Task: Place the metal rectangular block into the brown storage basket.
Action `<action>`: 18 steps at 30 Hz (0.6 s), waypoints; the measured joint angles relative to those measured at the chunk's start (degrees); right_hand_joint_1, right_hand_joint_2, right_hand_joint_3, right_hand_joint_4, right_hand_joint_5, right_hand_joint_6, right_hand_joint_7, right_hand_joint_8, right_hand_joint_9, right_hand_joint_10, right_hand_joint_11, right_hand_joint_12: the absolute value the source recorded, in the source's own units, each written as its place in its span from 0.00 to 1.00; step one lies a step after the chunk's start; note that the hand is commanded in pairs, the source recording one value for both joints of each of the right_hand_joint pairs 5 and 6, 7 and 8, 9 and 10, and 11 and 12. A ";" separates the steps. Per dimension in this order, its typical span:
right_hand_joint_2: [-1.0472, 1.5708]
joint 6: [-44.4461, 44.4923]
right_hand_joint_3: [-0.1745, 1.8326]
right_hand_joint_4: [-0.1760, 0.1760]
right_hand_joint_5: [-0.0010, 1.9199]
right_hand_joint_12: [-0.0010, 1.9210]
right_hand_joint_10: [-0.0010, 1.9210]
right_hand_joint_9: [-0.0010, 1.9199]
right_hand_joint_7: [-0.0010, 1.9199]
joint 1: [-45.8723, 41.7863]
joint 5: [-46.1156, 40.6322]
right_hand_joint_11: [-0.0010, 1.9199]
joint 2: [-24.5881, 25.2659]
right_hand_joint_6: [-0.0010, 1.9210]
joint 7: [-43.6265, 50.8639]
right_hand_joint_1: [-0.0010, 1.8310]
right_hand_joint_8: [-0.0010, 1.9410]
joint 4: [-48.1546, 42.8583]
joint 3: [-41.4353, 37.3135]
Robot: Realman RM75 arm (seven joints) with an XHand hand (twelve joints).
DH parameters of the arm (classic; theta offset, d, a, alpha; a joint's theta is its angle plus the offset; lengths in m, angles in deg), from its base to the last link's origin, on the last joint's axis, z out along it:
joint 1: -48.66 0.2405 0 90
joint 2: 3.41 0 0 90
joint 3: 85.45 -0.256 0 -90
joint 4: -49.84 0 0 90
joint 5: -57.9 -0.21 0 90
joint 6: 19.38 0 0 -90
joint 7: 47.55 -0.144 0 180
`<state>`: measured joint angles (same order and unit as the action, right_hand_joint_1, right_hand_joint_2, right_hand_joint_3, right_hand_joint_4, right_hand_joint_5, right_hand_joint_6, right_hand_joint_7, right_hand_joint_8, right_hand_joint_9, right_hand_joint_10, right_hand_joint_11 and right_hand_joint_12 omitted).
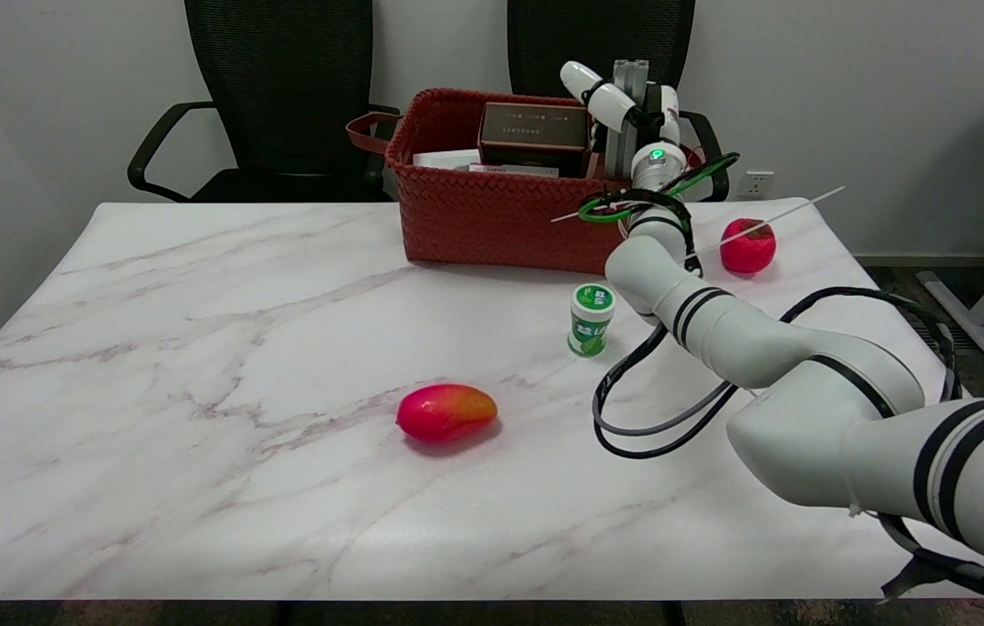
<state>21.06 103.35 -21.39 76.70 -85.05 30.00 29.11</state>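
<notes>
Fingers (603,100) of the right hand (631,113) grasp the metal rectangular block (629,117) upright over the right end of the brown storage basket (492,217), at upper centre of the frame. Nearer on the table (196,391) stands a green-and-white bottle (590,319).
</notes>
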 measured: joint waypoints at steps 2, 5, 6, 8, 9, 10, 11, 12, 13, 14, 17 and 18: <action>0.64 -0.03 0.13 0.50 0.50 0.56 0.57 0.58 0.71 -0.06 0.01 0.56 -0.03 0.50 -0.17 0.40 0.70 0.13 0.00; 0.60 -0.12 0.14 0.50 0.44 0.42 0.40 0.40 0.58 -0.20 0.03 0.42 -0.08 0.44 -0.35 0.41 0.57 0.19 0.02; 0.59 -0.14 0.14 0.50 0.42 0.39 0.37 0.37 0.54 -0.22 0.08 0.39 -0.12 0.42 -0.42 0.42 0.54 0.20 0.02; 0.58 -0.14 0.13 0.50 0.39 0.33 0.30 0.30 0.43 -0.33 0.20 0.34 -0.18 0.39 -0.54 0.42 0.43 0.22 0.04; 0.56 -0.14 0.11 0.50 0.35 0.25 0.25 0.25 0.33 -0.37 0.21 0.25 -0.22 0.35 -0.59 0.42 0.33 0.22 0.05; 0.56 -0.14 0.08 0.50 0.31 0.22 0.22 0.22 0.29 -0.40 0.23 0.22 -0.26 0.31 -0.62 0.42 0.29 0.22 0.10; 0.55 -0.14 0.07 0.50 0.27 0.19 0.19 0.19 0.25 -0.47 0.25 0.19 -0.30 0.27 -0.65 0.44 0.25 0.22 0.22; 0.54 -0.14 0.06 0.50 0.24 0.16 0.17 0.17 0.22 -0.53 0.27 0.16 -0.34 0.24 -0.67 0.45 0.22 0.21 0.32; 0.54 -0.14 0.05 0.50 0.21 0.14 0.15 0.15 0.20 -0.57 0.28 0.14 -0.41 0.21 -0.69 0.43 0.20 0.15 0.41; 0.54 -0.14 0.04 0.50 0.19 0.13 0.14 0.14 0.19 -0.62 0.30 0.13 -0.52 0.19 -0.72 0.42 0.19 0.02 0.53; 0.54 -0.13 0.03 0.50 0.15 0.13 0.13 0.13 0.18 -0.80 0.38 0.13 -0.84 0.15 -0.79 0.42 0.17 -0.40 0.87; 0.54 -0.12 0.02 0.50 0.14 0.12 0.13 0.13 0.17 -0.87 0.40 0.12 -0.98 0.14 -0.80 0.42 0.17 -0.62 1.00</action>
<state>20.94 102.48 -20.99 75.72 -85.85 29.38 30.11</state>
